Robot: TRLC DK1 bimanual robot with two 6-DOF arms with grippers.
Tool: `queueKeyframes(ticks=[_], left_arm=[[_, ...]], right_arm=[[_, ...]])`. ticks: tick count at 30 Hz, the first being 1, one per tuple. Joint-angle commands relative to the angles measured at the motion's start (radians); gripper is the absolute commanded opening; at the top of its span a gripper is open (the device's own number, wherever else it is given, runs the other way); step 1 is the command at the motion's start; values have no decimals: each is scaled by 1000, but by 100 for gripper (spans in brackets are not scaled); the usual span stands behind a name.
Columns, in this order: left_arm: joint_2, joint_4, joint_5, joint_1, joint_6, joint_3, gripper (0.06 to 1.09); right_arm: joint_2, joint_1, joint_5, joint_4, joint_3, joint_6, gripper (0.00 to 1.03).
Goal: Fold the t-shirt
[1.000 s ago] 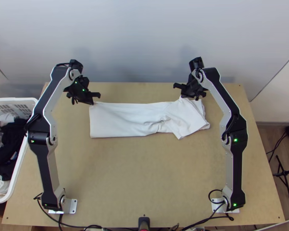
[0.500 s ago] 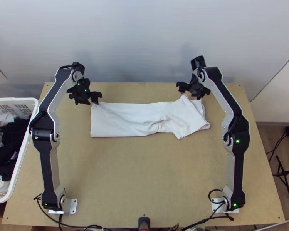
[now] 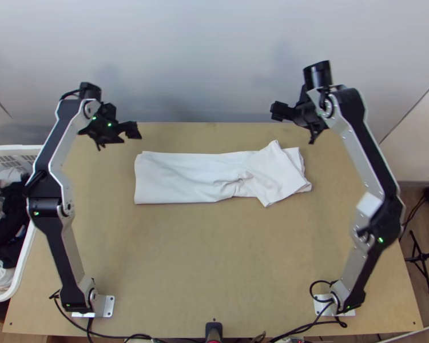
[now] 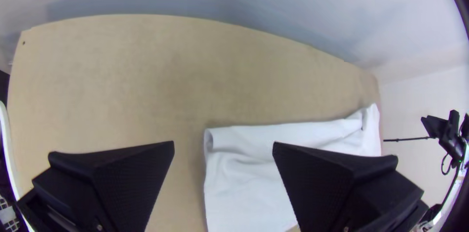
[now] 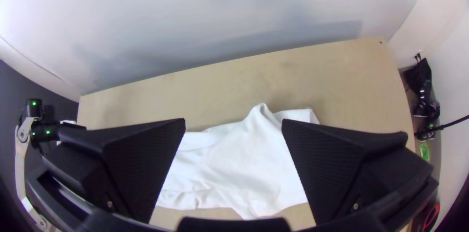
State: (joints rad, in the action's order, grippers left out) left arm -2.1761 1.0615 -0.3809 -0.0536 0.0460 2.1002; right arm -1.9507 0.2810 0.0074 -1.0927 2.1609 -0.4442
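The white t-shirt [image 3: 180, 178] lies on the table [image 3: 203, 257] in a long strip, messy at one end. The left hand [image 3: 116, 138] and right hand [image 3: 295, 123] are near its ends, both spread wide.

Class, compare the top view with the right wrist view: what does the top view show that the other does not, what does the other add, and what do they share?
Top view: the white basket of clothes, and the mounting plate at the right arm's base.

Right wrist view: a small green item beside the table, and the fine texture inside the right claw's open fingers.

Both: the white T-shirt on the table, the pale wall behind, both claws, and the left arm.
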Motion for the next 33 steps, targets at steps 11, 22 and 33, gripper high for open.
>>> queueKeyframes(ticks=[11, 22, 33], left_arm=[[226, -224, -273, -92, -135, -597, 103], [211, -353, -271, -60, -138, -732, 103], [139, -431, -266, 49, -81, -738, 103]], right_arm=[[262, -25, -67, -35, -234, -24, 92], [283, -23, -67, -33, -180, -30, 92], [322, -55, -67, -38, -187, -30, 92]])
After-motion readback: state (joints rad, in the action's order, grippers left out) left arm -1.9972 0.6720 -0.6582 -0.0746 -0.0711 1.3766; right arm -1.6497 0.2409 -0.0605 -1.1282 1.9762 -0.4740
